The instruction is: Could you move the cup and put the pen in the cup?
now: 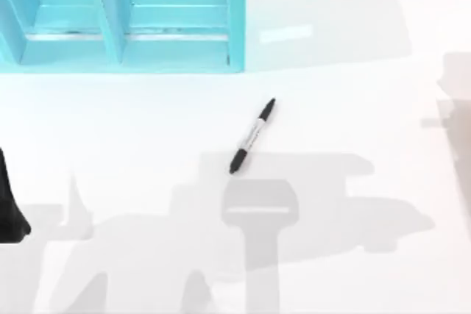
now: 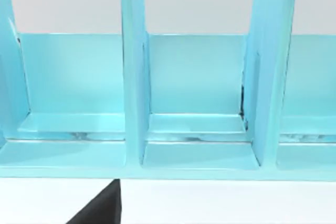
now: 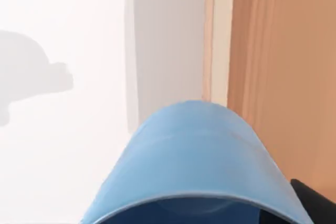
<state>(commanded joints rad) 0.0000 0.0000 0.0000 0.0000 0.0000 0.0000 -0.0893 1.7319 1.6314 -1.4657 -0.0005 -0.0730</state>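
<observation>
The cup [image 3: 191, 161] sits close under the right wrist camera – seemingly carried, though I cannot tell the claw's grip; the pen [image 1: 252, 136] lies mid-worktop, so both steps remain

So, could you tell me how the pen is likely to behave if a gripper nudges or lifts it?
The pen lies flat on the white table, slim and round-barrelled, so a sideways nudge would probably roll it. It looks rigid, so it should lift without bending. Its smooth barrel may slip or pivot if gripped off-centre.
</observation>
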